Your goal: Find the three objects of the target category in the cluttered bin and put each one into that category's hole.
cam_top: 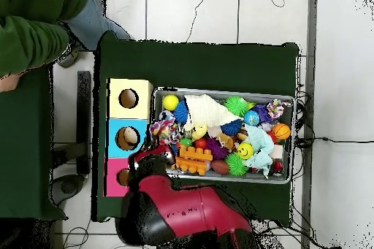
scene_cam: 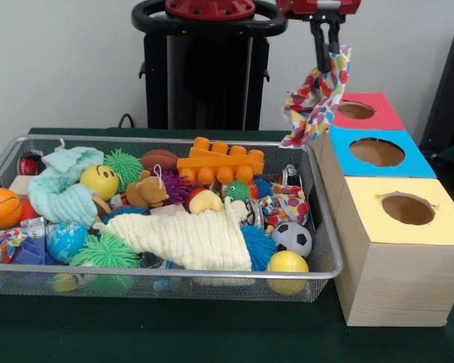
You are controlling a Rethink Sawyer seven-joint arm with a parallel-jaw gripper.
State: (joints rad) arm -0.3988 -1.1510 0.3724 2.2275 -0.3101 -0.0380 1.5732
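Nearest us, we record a yellow-topped wooden box (scene_cam: 405, 249) with a round hole, standing on the green table (scene_cam: 212, 333) just beside the wire mesh bin (scene_cam: 159, 283). Along the bin's near wall we list a yellow ball (scene_cam: 287, 262), a black-and-white football (scene_cam: 291, 237), a cream muslin cloth (scene_cam: 193, 238) spread across the middle, a green spiky ball (scene_cam: 106, 251) and a small globe ball (scene_cam: 64, 239). Further in, we note an orange basketball (scene_cam: 0, 208) at the end away from the boxes, a pale green cloth (scene_cam: 60, 189), a yellow smiley ball (scene_cam: 100, 181) and a patterned cloth (scene_cam: 286, 203). Toward the far wall lie an orange toy brick (scene_cam: 221, 161) and a brown rugby ball (scene_cam: 159, 159). Behind the yellow box we enter a blue-topped box (scene_cam: 374, 151), then a red-topped box (scene_cam: 359, 111), each with a hole. Above the bin's far corner, beside the red box, the gripper (scene_cam: 327, 54) is closed on a colourful spotted cloth (scene_cam: 315, 98), which hangs clear of the bin. From overhead, we add a person's green sleeve (cam_top: 36, 31) at the edge.
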